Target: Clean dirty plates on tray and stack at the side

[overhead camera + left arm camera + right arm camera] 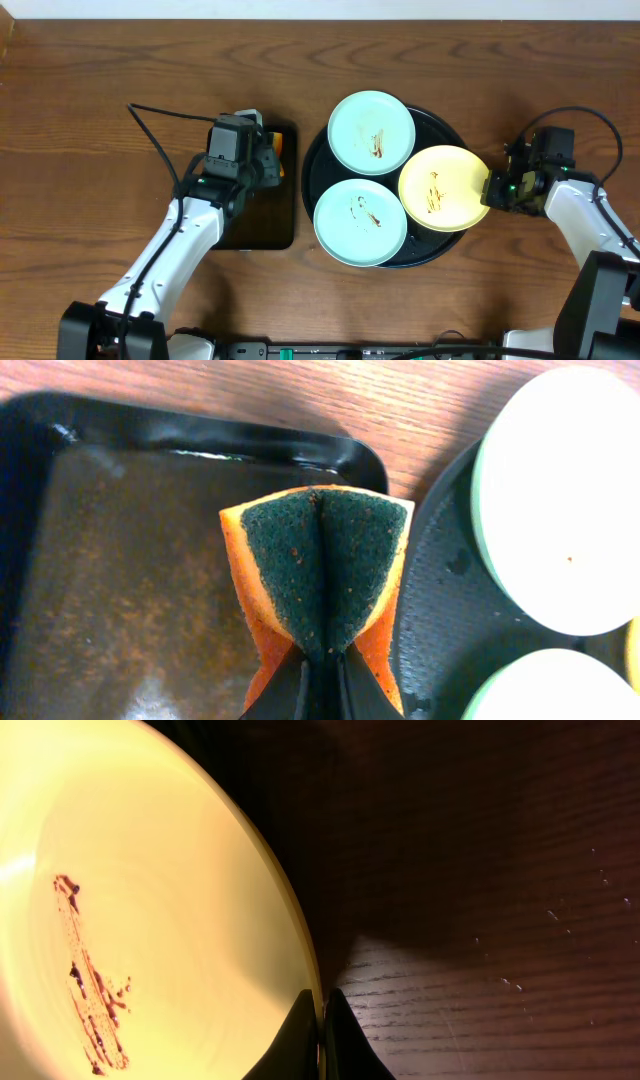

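Left tool [320,678] shut on a folded orange sponge [320,570], green scrub face up, over the rectangular black tray [120,560] left of tabletop [100,60] centre. Right tool [322,1020] clamped on the yellow plate [440,190] at the rim nearest the right edge. Round black tray [437,244] mid-tabletop holds all three: yellow plate overhanging its right rim, two mint plates [371,132] [360,222] beside it. Brown smears on all three.

This looks like a robot test room, not a kitchen: the left arm [170,250] and the right arm [590,215], white and black with loose black wires [152,139], stand at the near corners of a brown wooden table [80,80], and a pale strip runs along its far edge.
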`<state>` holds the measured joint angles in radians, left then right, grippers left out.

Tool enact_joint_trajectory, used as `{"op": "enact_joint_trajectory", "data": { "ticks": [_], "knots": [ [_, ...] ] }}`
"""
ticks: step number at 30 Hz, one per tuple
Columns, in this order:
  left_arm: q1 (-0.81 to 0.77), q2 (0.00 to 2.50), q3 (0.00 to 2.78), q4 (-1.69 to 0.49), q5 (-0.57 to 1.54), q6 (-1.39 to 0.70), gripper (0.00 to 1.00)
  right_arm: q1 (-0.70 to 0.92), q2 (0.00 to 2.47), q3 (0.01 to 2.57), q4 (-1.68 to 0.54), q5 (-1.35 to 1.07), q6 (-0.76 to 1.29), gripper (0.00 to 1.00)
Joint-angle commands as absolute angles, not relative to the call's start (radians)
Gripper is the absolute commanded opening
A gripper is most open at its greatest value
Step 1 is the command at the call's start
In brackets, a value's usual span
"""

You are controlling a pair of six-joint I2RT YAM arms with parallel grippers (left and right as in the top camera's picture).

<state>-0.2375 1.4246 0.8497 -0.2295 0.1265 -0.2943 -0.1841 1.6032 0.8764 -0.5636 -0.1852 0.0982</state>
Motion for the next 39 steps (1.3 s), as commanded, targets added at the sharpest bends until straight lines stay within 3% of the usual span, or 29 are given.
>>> {"op": "enact_joint_trajectory", "data": {
  "ticks": [1, 18, 27, 39],
  "knots": [
    [-0.239, 1.394, 0.866, -0.233, 0.057, -0.207, 0.07, -0.186, 1.602, 0.886, -0.572, -0.165, 0.096, 0.01],
    [-0.239, 1.287, 0.866, -0.233, 0.011, -0.174, 0.08, -0.186, 1.602, 0.886, -0.572, -0.165, 0.096, 0.01],
    [-0.239, 1.291, 0.888, -0.431, 0.153, -0.248, 0.08, -0.181, 1.602, 0.886, -0.595, -0.167, 0.096, 0.01],
    [-0.263, 1.35, 1.064, -0.516, 0.307, -0.276, 0.07, -0.112, 1.602, 0.886, -0.647, -0.198, 0.088, 0.01]
  ]
}}
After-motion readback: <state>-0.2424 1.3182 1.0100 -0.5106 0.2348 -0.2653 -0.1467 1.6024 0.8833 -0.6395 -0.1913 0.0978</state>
